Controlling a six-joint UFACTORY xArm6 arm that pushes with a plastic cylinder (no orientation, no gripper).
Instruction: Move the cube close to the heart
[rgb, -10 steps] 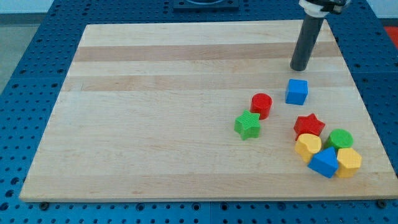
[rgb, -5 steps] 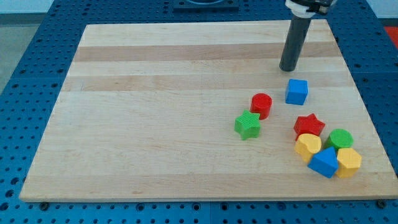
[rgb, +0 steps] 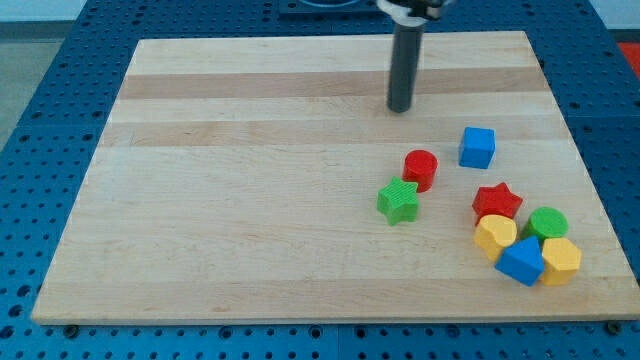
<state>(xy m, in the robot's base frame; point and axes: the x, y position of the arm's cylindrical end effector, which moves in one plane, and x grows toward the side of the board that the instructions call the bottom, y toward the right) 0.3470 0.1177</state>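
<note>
A blue cube (rgb: 477, 147) sits on the wooden board (rgb: 250, 200) at the view's right. A yellow heart (rgb: 495, 234) lies below it, in a cluster near the board's lower right corner. My tip (rgb: 400, 108) rests on the board above and to the left of the cube, apart from it, and above the red cylinder (rgb: 421, 169). The rod rises straight up to the view's top edge.
A green star (rgb: 399, 201) lies below-left of the red cylinder. A red star (rgb: 497, 201), a green cylinder (rgb: 547, 223), a yellow hexagon (rgb: 561, 260) and a second blue block (rgb: 520, 262) crowd around the heart. Blue perforated table surrounds the board.
My tip has slid to the view's left, from above the cube to above the red cylinder. No block has moved.
</note>
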